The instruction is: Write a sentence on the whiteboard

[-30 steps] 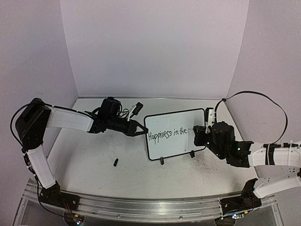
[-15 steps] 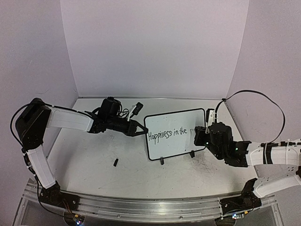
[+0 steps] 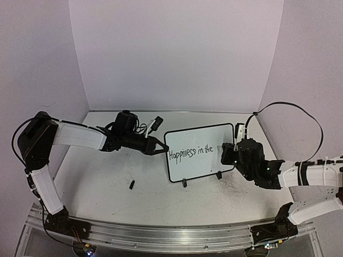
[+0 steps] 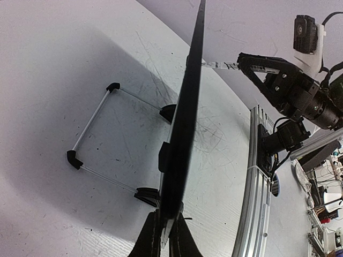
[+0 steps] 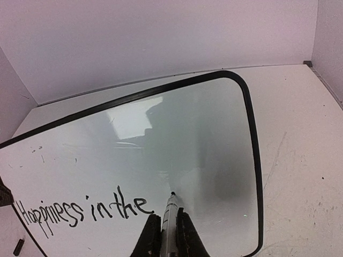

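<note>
The left claw (image 3: 159, 148) is clamped on the left edge of the whiteboard (image 3: 198, 138); from the left wrist view its fingers (image 4: 151, 240) pinch the thin black frame. A small black piece (image 3: 131, 184) lies on the tabletop (image 3: 102, 176), well apart from the board. The whiteboard stands upright on its feet near the tabletop's middle, and the sentence (image 5: 80, 211) reads "Happiness in the". The right claw (image 5: 166, 231) grips a marker (image 5: 170, 211), whose tip is at the board face just right of "the".
</note>
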You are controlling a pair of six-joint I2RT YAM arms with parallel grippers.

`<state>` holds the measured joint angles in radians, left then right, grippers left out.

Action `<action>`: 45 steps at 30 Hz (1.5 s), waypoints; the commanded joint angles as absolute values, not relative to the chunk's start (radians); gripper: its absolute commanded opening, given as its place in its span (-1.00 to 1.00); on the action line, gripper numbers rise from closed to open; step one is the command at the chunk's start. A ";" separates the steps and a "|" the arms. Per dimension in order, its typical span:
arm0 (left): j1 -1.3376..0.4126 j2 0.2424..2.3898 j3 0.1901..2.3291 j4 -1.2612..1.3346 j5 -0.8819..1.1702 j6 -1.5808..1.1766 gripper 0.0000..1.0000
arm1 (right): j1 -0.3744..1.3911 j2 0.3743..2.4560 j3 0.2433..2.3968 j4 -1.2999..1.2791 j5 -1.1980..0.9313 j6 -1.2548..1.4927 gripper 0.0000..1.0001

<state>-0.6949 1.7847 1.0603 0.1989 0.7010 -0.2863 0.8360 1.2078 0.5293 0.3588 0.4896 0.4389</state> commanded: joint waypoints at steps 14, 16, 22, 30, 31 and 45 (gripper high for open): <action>-0.716 1.760 1.085 0.144 0.717 -0.282 -1.00 | 0.830 1.224 0.546 0.405 0.460 0.416 -1.00; -0.716 1.761 1.085 0.144 0.718 -0.282 -1.00 | 0.830 1.225 0.546 0.397 0.454 0.422 -1.00; -0.717 1.761 1.086 0.144 0.716 -0.282 -1.00 | 0.830 1.223 0.533 0.368 0.440 0.443 -1.00; -0.716 1.766 1.085 0.145 0.718 -0.282 -1.00 | 0.830 1.224 0.521 0.347 0.443 0.460 -1.00; -0.716 1.766 1.085 0.145 0.717 -0.283 -1.00 | 0.831 1.223 0.519 0.345 0.444 0.461 -1.00; -0.716 1.769 1.086 0.144 0.720 -0.284 -1.00 | 0.831 1.214 0.528 0.304 0.476 0.481 -1.00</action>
